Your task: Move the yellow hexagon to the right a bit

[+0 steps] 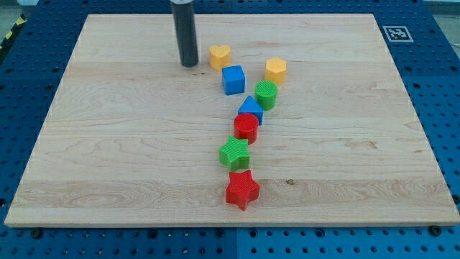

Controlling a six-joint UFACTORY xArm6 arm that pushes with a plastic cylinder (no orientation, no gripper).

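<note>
My tip (189, 64) has no gripper to open or close and sits left of the yellow heart (220, 55), so pushing straight right could shove the heart or blue cube (233, 79) into the yellow hexagon (275, 70) beyond them.

Yellow hexagon (275, 70): small yellow six-sided block, ridged sides, lying flat on the desk (359, 144), upper middle of the view. Not touched by anything. Just above and to the view's right of the green cylinder (266, 94), close to it but apart. To the view's right of the blue cube (233, 79), with a small gap. Unobstructed, fully visible.
</note>
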